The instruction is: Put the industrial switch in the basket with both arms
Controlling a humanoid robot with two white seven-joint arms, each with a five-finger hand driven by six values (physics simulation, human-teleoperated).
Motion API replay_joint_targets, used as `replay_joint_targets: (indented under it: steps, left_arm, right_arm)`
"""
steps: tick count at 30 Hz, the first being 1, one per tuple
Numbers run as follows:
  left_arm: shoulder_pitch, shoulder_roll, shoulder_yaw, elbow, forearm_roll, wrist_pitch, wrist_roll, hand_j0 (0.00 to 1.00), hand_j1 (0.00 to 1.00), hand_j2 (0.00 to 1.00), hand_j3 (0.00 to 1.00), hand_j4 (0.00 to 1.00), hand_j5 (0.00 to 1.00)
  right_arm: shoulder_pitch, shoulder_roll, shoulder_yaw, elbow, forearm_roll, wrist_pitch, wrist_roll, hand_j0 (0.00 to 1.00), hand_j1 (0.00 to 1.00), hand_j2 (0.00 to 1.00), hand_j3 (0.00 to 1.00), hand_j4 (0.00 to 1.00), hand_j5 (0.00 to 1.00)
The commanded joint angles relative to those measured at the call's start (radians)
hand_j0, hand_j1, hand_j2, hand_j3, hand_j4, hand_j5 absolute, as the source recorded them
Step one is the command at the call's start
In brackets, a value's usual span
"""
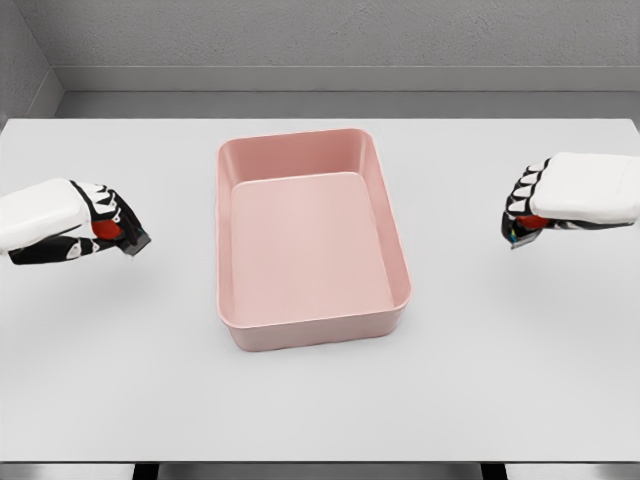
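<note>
A pink, rounded-rectangular plastic basket (312, 240) sits in the middle of the flat white table (320, 400), its long sides running away from the camera and its body turned slightly so the far end leans toward the left. Its walls are low and smooth, and its floor is bare pink all over.

To the left of the basket, well apart from its wall, the left hand (100, 225) comes in from the picture's edge at about the height of the basket's middle. Its white back faces up, and black finger segments with white joints curl downward and inward. A small red-and-dark object (115, 232) shows under the knuckles, with a grey corner jutting toward the basket; the fingers appear closed around it, though what exactly it is cannot be made out.

To the right of the basket, also well apart from it, the right hand (535, 205) comes in from the opposite edge, a little farther from the camera than the left. Its white back is likewise on top, and its black fingers curl under. A small red patch with a multicoloured tip (522, 232) peeks from beneath them; the fingers look closed on it, but its identity is too small to tell.

No industrial switch can be clearly recognised, either inside the basket or beside it on the table.
</note>
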Motion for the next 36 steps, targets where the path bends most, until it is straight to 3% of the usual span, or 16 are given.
replay_joint_targets:
  steps: [1, 21, 36]
  left_arm:
    - [-0.002, -0.003, 0.0, -0.008, 0.008, 0.002, 0.0, 0.47, 0.47, 0.47, 0.47, 0.47, 0.47]
    - [-0.043, -0.052, -0.006, -0.091, 0.002, 0.002, -0.004, 0.48, 0.48, 0.48, 0.48, 0.48, 0.48]
    - [-0.092, -0.125, -0.012, -0.093, -0.008, 0.002, -0.023, 0.48, 0.48, 0.48, 0.48, 0.48, 0.48]
  right_arm:
    - [0.0, 0.006, -0.001, 0.0, -0.004, 0.002, 0.0, 0.56, 0.56, 0.56, 0.56, 0.56, 0.56]
    - [-0.084, 0.096, 0.002, 0.0, -0.004, 0.002, 0.002, 0.56, 0.56, 0.56, 0.56, 0.56, 0.56]
    - [-0.118, 0.184, 0.01, 0.0, -0.001, 0.002, 0.002, 0.56, 0.56, 0.56, 0.56, 0.56, 0.56]
